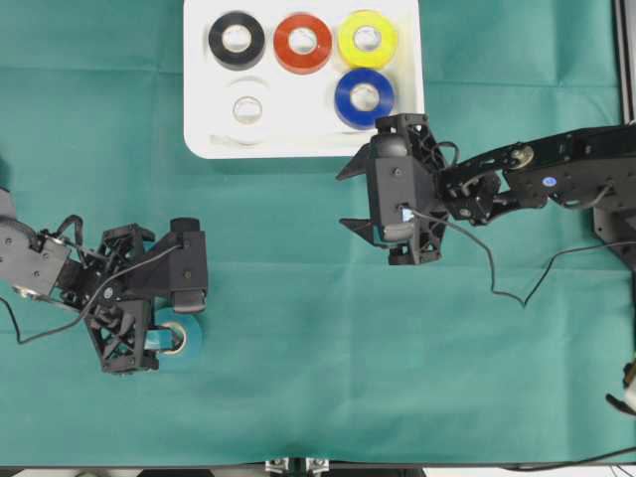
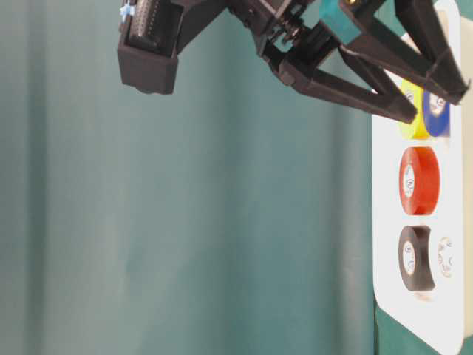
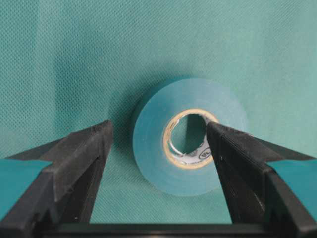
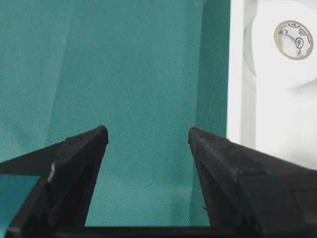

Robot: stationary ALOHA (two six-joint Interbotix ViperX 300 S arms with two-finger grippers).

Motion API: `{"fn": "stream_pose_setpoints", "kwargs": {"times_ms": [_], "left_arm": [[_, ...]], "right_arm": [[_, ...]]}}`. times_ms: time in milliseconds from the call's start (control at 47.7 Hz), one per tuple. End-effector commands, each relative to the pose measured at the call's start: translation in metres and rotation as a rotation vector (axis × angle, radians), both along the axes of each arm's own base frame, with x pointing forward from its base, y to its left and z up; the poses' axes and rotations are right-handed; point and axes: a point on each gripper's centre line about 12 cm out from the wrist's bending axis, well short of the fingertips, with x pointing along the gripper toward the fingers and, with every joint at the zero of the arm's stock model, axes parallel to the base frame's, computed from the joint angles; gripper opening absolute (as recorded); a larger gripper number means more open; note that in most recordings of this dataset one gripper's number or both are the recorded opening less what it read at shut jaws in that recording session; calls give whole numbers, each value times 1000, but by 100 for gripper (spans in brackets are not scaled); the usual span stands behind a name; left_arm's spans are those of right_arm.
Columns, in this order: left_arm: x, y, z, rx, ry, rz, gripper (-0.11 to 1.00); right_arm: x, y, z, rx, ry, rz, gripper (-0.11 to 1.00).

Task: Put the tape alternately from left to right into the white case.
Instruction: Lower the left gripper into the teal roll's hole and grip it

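Print is seen on the pale core of the teal roll but is too small to be read. This roll lies flat on the table at the lower left of the overhead frame, partly hidden under the left gripper, whose fingers are spread wide, one over its core. Black, red, yellow, blue and white rolls are held in the case at the top. The right gripper is wide and empty.

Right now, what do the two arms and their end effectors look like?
Both are matte black. The left end effector and right end effector have open lattice-framed fingers with teal patches showing in the wrist views, and a boxy black camera housing on the wrist. Thin black cables trail loosely from each. The right arm carries a small blue dot.
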Motion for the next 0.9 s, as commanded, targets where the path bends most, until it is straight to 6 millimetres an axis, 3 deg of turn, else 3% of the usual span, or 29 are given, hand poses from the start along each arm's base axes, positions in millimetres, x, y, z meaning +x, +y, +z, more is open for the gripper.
{"fn": "stream_pose_setpoints", "kwargs": {"times_ms": [0, 566, 880], "left_arm": [[0, -1, 4, -7, -12, -1, 93], [-1, -2, -16, 8, 25, -2, 92], [3, -6, -28, -1, 63, 40, 86]], "right_arm": [[4, 3, 9, 8, -29, 7, 74], [3, 3, 9, 6, -27, 5, 74], [3, 3, 9, 7, -27, 4, 74]]}}
